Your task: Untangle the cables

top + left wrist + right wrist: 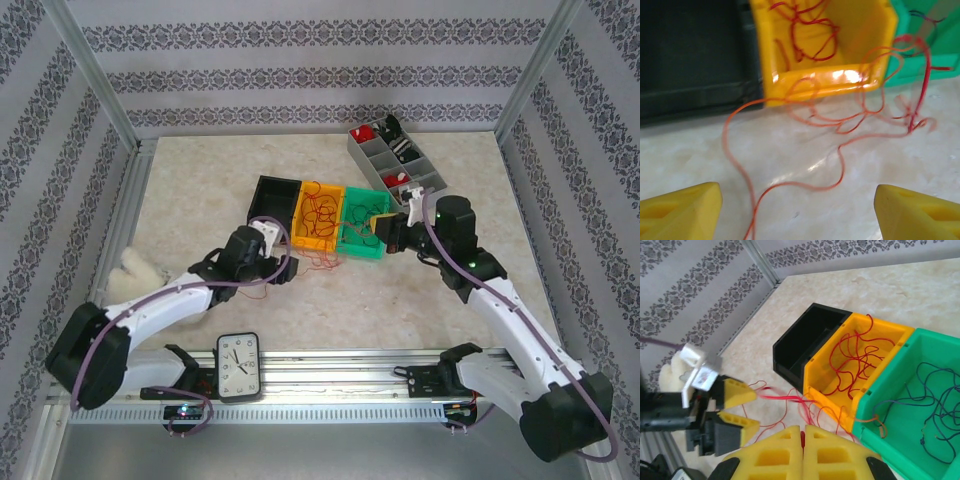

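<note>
Red and orange cables point(318, 214) lie looped in the orange bin point(303, 236), and more spill over its front rim onto the table point(322, 259). In the left wrist view a thin orange wire point(840, 165) curls across the table between my left gripper's point(797, 192) wide-open yellow fingers point(685, 207), touching neither. The left gripper point(285, 263) sits just in front of the black bin point(270, 193). My right gripper point(803, 429) is shut on a red cable point(785, 397) hanging slack from the spilled clump. It hovers over the green bin's right side.
The green bin point(920, 440) holds dark blue wires point(935, 405). A grey compartment tray point(372, 158) stands at the back right. A white fluffy object point(128, 272) lies at the left edge, and a clock point(238, 366) rests on the front rail.
</note>
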